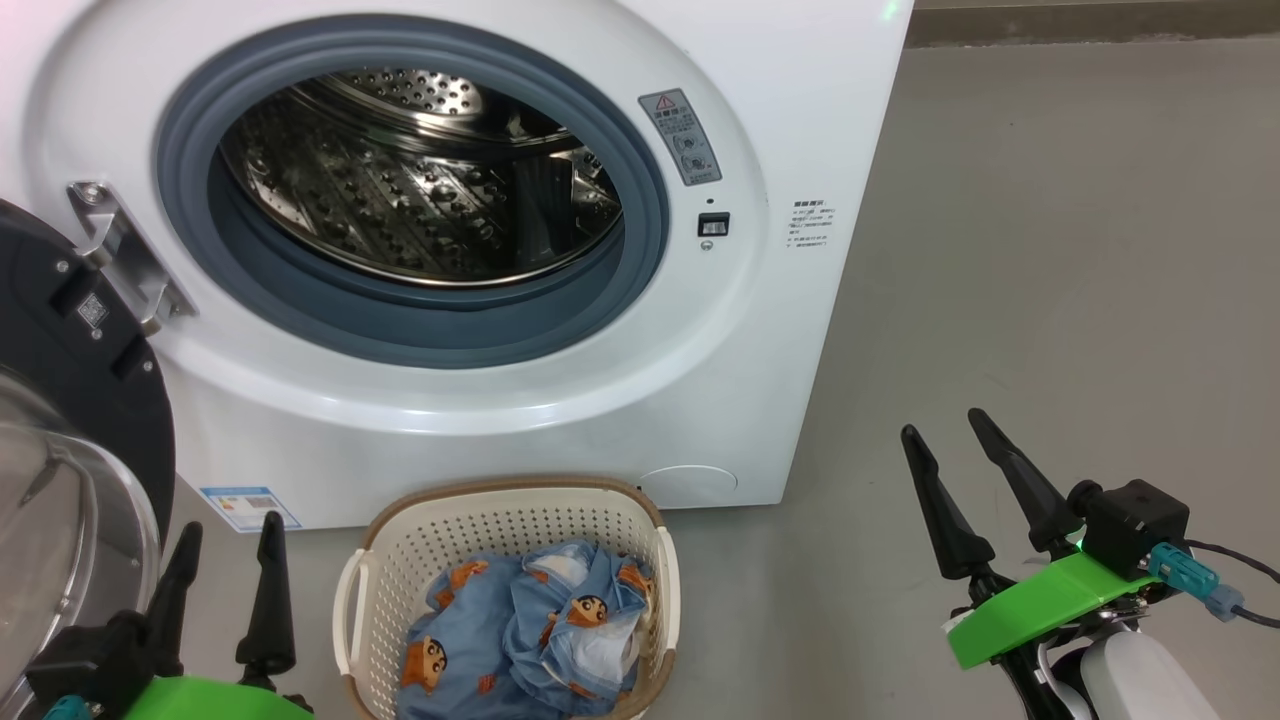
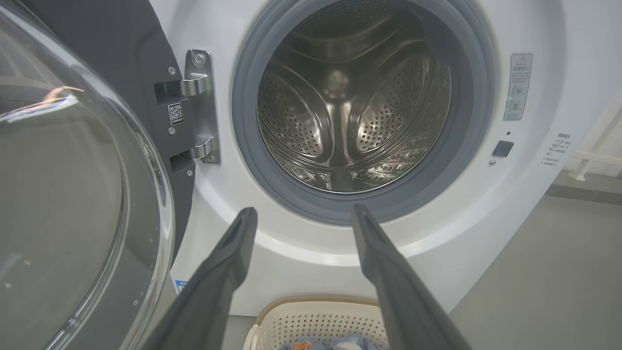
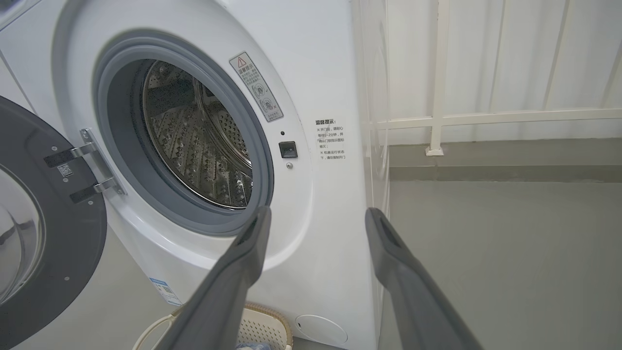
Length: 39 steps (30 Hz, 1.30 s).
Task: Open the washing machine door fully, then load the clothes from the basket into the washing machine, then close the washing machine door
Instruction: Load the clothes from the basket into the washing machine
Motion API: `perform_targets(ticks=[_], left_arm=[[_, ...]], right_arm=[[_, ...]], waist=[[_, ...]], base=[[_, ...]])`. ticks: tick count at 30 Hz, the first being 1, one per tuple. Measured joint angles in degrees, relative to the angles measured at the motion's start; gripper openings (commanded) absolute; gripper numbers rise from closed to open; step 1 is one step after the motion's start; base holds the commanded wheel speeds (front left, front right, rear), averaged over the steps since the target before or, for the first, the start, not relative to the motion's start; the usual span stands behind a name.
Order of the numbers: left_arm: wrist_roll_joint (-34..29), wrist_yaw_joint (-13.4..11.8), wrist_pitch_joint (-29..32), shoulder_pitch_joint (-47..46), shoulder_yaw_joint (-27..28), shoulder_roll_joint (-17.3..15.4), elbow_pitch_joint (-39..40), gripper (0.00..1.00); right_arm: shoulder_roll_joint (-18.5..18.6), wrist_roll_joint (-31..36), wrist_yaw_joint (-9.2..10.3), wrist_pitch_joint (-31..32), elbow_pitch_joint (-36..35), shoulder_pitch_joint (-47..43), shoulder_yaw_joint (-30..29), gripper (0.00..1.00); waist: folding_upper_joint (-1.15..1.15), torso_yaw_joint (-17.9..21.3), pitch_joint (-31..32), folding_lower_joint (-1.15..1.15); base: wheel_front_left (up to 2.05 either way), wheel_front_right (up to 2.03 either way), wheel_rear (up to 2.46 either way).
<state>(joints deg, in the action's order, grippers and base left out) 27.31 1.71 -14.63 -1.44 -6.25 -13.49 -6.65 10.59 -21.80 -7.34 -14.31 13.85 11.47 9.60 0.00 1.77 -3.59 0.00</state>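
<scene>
White front-loading washing machine (image 1: 770, 130), round black glass-centred door (image 1: 60, 340) swung wide leftward. Cream perforated basket (image 1: 520, 491) at its foot holds crumpled blue printed clothes (image 1: 530, 630). Left gripper (image 1: 230, 527) and right gripper (image 1: 942, 425) gape empty; grey floor (image 1: 1050, 250) stretches rightward.

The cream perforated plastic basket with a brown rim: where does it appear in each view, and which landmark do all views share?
Head view: the basket sits bottom centre, before the white washing machine.
Left wrist view: basket at bottom edge, centre.
Right wrist view: basket at bottom edge, left of centre.
Shared landmark: grey warning sticker right of the drum opening.
</scene>
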Motion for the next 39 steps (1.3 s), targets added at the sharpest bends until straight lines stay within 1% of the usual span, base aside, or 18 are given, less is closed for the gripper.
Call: perform_targets(ticks=[12,20,21,30,39], left_arm=[[0.00,0.00,0.00,-0.08,0.03,-0.02,0.00,1.00],[-0.41,-0.23,0.00,-0.27,-0.11,-0.14,-0.33,1.00],[-0.47,-0.52,-0.01,-0.40,-0.12,-0.16,-0.45,1.00],[-0.88,-0.43,0.00,-2.98,-0.60,-0.38,-1.58,1.00],[-0.86,0.75,-0.01,-7.59,-0.97,-1.13,-4.46,1.00]], right_arm=[[0.02,0.21,0.00,0.00,0.09,0.08,-0.11,1.00],[0.00,0.51,0.00,0.00,0.05,0.15,-0.11,1.00],[-0.02,0.53,0.01,0.00,0.04,0.21,-0.11,1.00],[-0.73,1.07,0.00,0.00,-0.13,1.51,-0.40,1.00],[-2.36,2.10,0.00,0.00,-0.71,3.57,-1.29,1.00]], waist=[[0.00,0.29,-0.22,0.00],[0.00,0.59,-1.49,0.00],[0.00,0.63,-1.77,0.00],[0.00,1.23,-5.28,0.00],[0.00,2.66,-11.05,0.00]], base=[[0.00,0.00,0.00],[0.00,0.00,0.00],[0.00,0.00,0.00],[0.00,0.00,0.00],[0.00,0.00,0.00]])
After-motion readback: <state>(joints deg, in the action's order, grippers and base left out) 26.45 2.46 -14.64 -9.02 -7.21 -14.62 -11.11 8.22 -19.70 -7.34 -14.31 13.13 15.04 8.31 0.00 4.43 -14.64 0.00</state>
